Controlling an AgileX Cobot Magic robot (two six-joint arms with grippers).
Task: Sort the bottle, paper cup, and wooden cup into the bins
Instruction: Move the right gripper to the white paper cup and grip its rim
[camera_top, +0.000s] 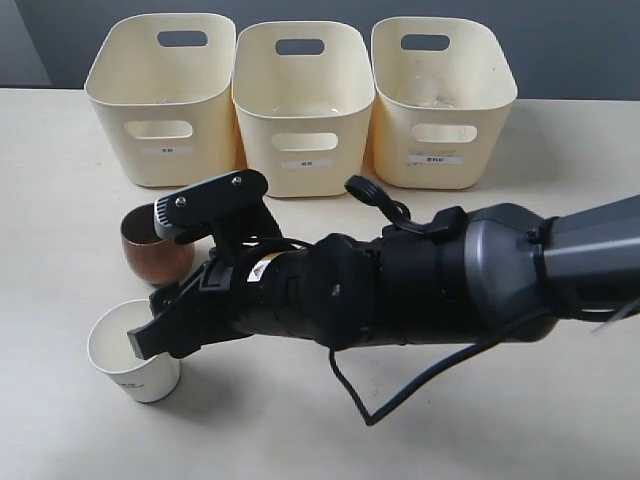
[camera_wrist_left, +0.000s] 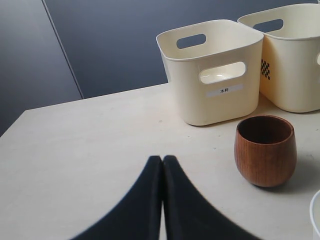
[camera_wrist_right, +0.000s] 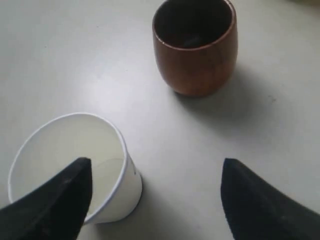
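Note:
The white paper cup (camera_top: 133, 362) (camera_wrist_right: 67, 155) stands upright at the front left of the table. Just behind it is the reddish-brown wooden cup (camera_top: 150, 256) (camera_wrist_left: 265, 151) (camera_wrist_right: 194, 49), also upright. My right gripper (camera_top: 155, 322) (camera_wrist_right: 156, 167) reaches across from the right and is open. One finger (camera_wrist_right: 65, 195) hangs over the paper cup's mouth, the other is outside, and the cup's wall lies between them. My left gripper (camera_wrist_left: 163, 159) is shut on nothing, short of the wooden cup. A faint clear shape (camera_top: 428, 93) lies in the right bin (camera_top: 440, 150), possibly the bottle.
Three cream bins stand in a row at the back: left (camera_top: 160, 160) (camera_wrist_left: 215, 100), middle (camera_top: 305, 170) (camera_wrist_left: 295, 75) and right. The right arm's dark body (camera_top: 430, 280) and its cable span the middle of the table. Bare tabletop (camera_wrist_left: 90, 145) lies left of the cups.

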